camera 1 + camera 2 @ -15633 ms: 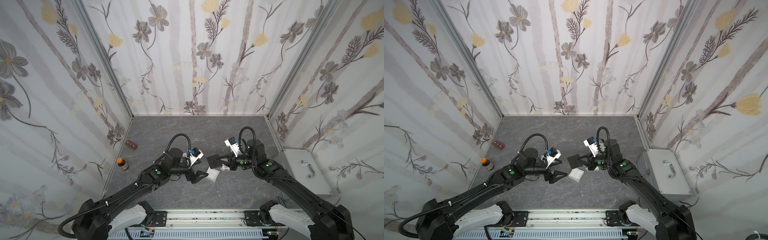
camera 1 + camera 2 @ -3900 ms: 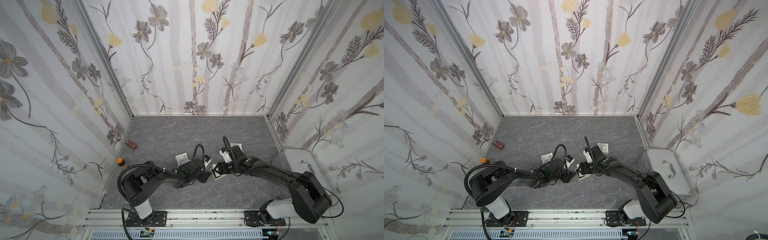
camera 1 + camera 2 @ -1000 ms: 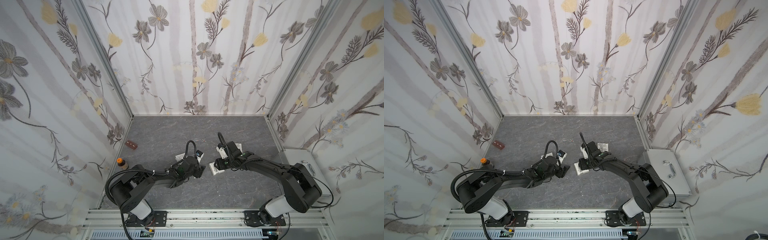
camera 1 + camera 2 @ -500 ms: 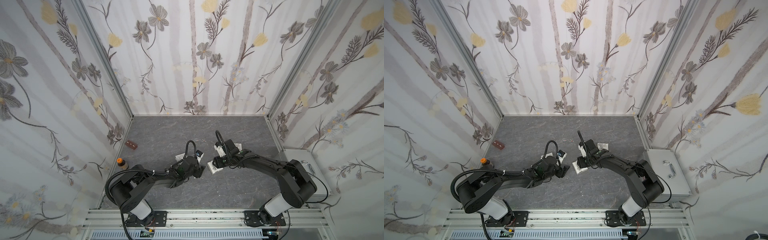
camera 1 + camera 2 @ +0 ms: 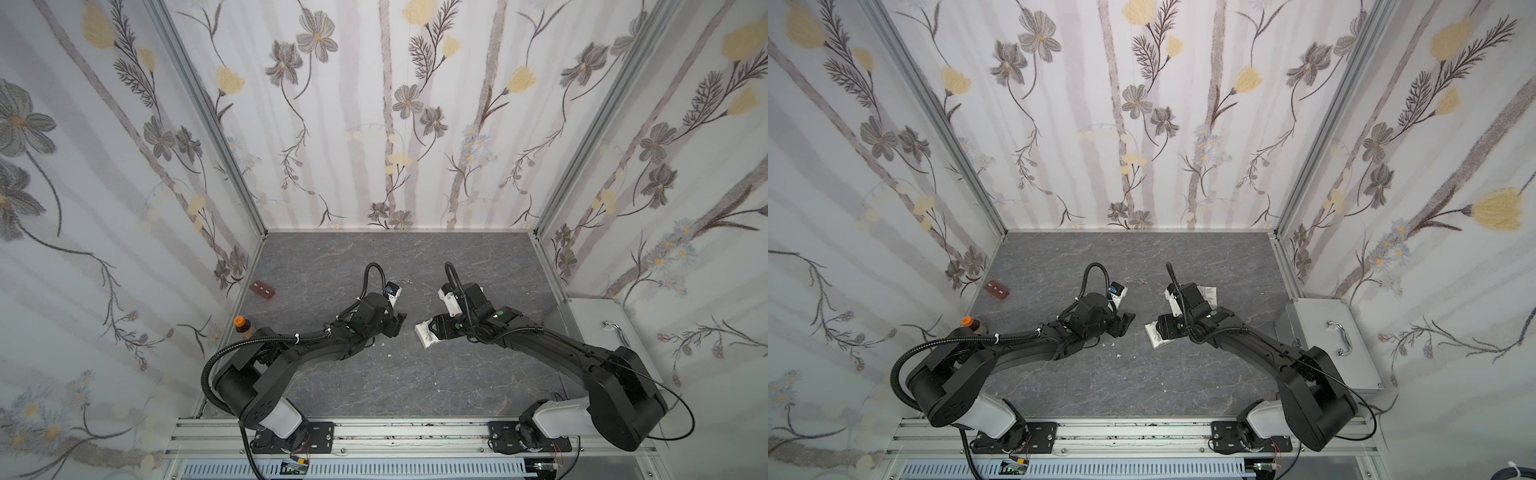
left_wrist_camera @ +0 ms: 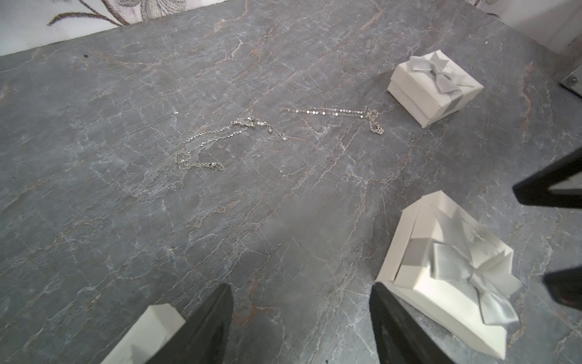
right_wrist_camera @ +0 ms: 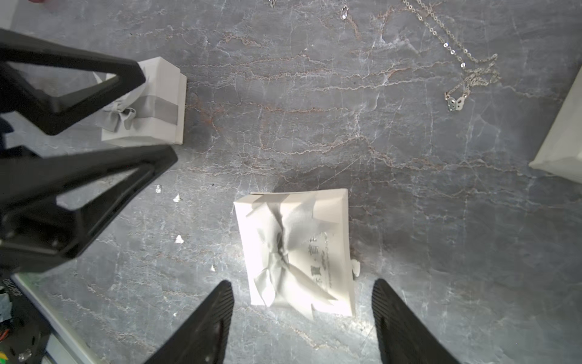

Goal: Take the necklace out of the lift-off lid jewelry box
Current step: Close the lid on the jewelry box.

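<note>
Opening seemed the step in hand: right pincer (image 7: 301, 283) and left pincer (image 6: 299, 286) gaped empty, and the crumpled jewelry box (image 7: 296, 249) just ahead of the right one wanted clasping and uncovering.

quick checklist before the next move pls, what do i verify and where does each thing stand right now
1. Right gripper free of the crushed box: ok. The fingers are apart and gaps show on both sides of the box.
2. Left gripper empty: ok. The fingers are apart over the table.
3. Necklace out: ok. One chain and a second chain lie on the table.
4. Crushed box open: not ok. Its bow side sits on top, skewed, and what is inside is hidden.
5. Closed box emptied: cannot tell. Its lid is on.
6. Arms apart: ok. A gap shows between them in both top views.
</note>
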`<act>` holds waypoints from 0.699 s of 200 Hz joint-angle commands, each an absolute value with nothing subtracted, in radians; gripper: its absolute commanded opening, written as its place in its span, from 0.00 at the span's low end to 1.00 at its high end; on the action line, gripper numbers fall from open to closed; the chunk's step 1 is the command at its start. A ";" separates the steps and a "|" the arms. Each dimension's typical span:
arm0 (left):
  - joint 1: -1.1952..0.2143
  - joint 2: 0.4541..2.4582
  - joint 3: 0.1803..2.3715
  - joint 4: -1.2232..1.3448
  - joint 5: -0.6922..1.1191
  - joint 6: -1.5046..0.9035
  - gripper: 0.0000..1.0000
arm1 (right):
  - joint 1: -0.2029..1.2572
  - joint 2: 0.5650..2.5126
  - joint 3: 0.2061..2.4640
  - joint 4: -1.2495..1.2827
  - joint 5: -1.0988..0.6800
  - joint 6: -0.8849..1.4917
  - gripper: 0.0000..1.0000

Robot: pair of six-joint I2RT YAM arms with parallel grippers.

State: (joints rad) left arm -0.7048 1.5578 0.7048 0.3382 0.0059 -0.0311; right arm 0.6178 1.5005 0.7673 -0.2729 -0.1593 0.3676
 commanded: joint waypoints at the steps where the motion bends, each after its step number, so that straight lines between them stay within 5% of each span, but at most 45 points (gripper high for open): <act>1: -0.681 1.584 0.753 0.278 0.086 0.001 0.71 | 0.619 1.445 0.686 -0.198 -0.219 0.471 0.67; 66: -0.660 1.748 0.914 0.242 0.199 0.070 0.71 | 0.635 1.423 0.530 0.057 -0.378 0.604 0.68; 140: -0.655 1.712 0.870 0.228 0.191 0.065 0.71 | 0.569 1.539 0.580 0.113 -0.376 0.592 0.68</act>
